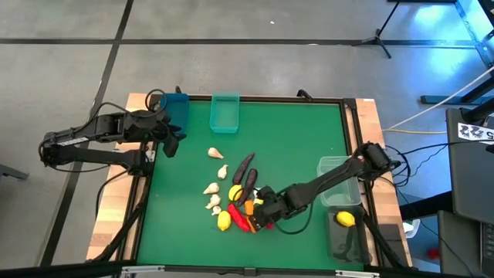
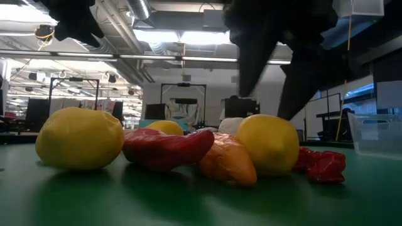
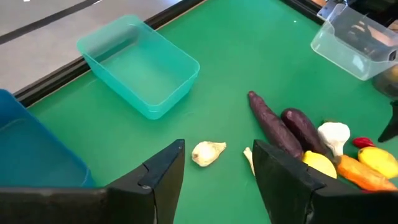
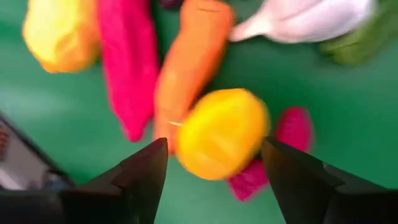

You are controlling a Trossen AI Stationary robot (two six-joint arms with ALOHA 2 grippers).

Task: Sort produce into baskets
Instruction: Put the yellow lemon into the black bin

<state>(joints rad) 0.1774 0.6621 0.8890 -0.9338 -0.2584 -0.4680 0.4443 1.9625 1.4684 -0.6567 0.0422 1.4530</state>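
Observation:
My right gripper (image 1: 266, 210) is open, low over the produce pile on the green mat. In the right wrist view (image 4: 214, 142) its fingers stand on either side of a yellow lemon (image 4: 221, 134), which lies against an orange carrot (image 4: 189, 62) and red chilies (image 4: 127, 62). The low view shows that lemon (image 2: 267, 143) resting on the mat. Two dark eggplants (image 1: 245, 170) and several garlic bulbs (image 1: 215, 153) lie nearby. My left gripper (image 1: 171, 139) is open and empty beside the blue bin (image 1: 177, 108).
The teal bin (image 1: 225, 114) stands at the far edge. The clear bin (image 1: 338, 174) and the dark grey bin (image 1: 347, 239), with a lemon (image 1: 345, 218) in it, stand at the right. Two more lemons (image 1: 224, 221) lie in the pile.

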